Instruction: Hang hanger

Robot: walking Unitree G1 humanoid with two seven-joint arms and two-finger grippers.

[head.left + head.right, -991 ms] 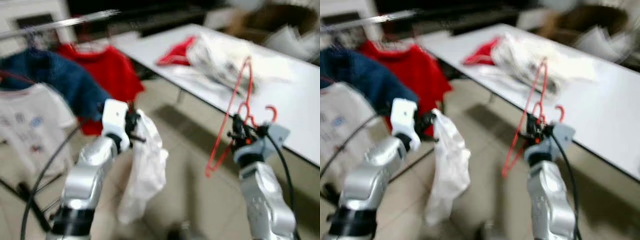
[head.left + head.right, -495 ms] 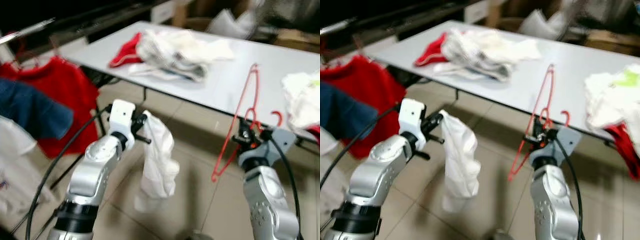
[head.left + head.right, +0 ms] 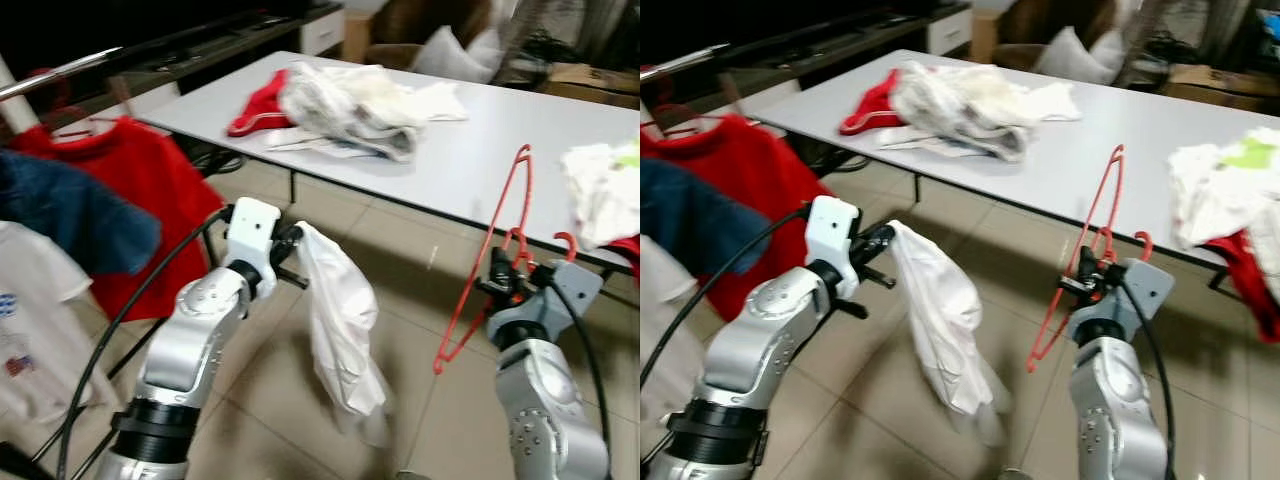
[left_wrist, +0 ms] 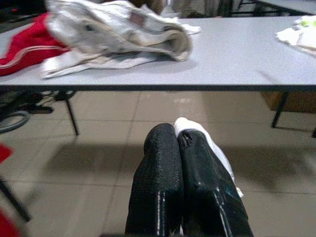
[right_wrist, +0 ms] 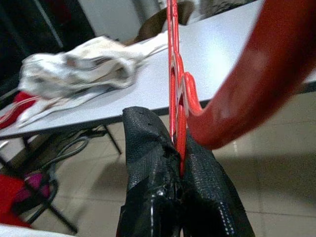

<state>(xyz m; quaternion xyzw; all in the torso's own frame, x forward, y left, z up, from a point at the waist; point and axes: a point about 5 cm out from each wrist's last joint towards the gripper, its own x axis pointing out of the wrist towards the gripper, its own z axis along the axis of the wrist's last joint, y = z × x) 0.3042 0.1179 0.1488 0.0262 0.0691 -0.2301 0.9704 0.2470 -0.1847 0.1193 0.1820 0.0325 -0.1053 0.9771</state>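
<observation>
My right gripper (image 3: 508, 283) is shut on a red wire hanger (image 3: 497, 238), gripping it near the neck, with the hook (image 3: 566, 243) beside the wrist and the frame rising above the table edge. In the right wrist view the red hanger (image 5: 174, 74) runs up between the black fingers (image 5: 148, 163). My left gripper (image 3: 292, 262) is shut on a white garment (image 3: 342, 325) that hangs limp over the floor. The left wrist view has the white garment (image 4: 207, 145) peeking out beside the closed fingers (image 4: 163, 182).
A grey table (image 3: 470, 150) stretches across the back with a pile of white and red clothes (image 3: 340, 95) and more white cloth (image 3: 605, 185) at the right. On the left a clothes rail (image 3: 60, 75) carries a red shirt (image 3: 150, 200), a blue garment (image 3: 70, 215) and a white shirt (image 3: 30, 340).
The camera has swung, shifting the whole scene. The white garment in my left gripper has swung out to the right. Both grippers keep their hold.
</observation>
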